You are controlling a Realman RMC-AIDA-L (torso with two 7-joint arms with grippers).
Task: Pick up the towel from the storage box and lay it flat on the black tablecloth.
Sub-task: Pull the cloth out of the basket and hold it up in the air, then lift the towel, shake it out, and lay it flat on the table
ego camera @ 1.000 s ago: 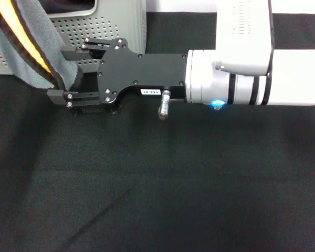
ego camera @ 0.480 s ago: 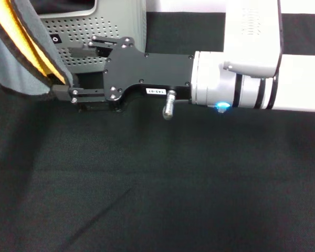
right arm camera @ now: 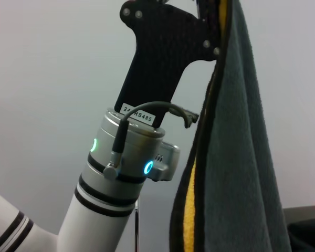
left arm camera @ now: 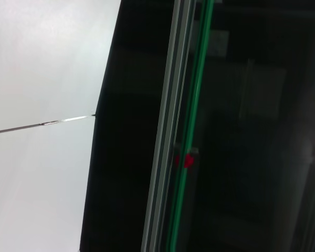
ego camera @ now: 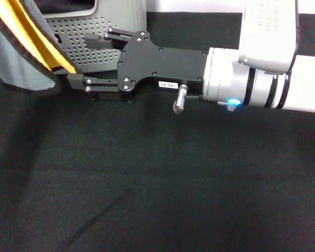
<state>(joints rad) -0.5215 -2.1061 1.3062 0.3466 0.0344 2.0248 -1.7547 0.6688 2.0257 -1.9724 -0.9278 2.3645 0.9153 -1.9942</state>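
I see the right end effector [ego camera: 79, 58] at 10 o'clock, 2 fingers spread, gripping nothing, beside the storage box [ego camera: 118, 21]. The left end effector [right arm camera: 212, 21] is clamped on the hanging towel [right arm camera: 241, 157] above the black tablecloth [ego camera: 157, 184].

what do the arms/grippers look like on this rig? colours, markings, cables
Right gripper: flat black plate with silver screws, black linkage fingers, small white label, silver stub. Behind it, a white-and-silver wrist with black bands and a blue-lit ring. Left gripper, seen from the right wrist view: black plate, white "RS485" label, grey cable, silver collar, blue lights, white arm with black bands.
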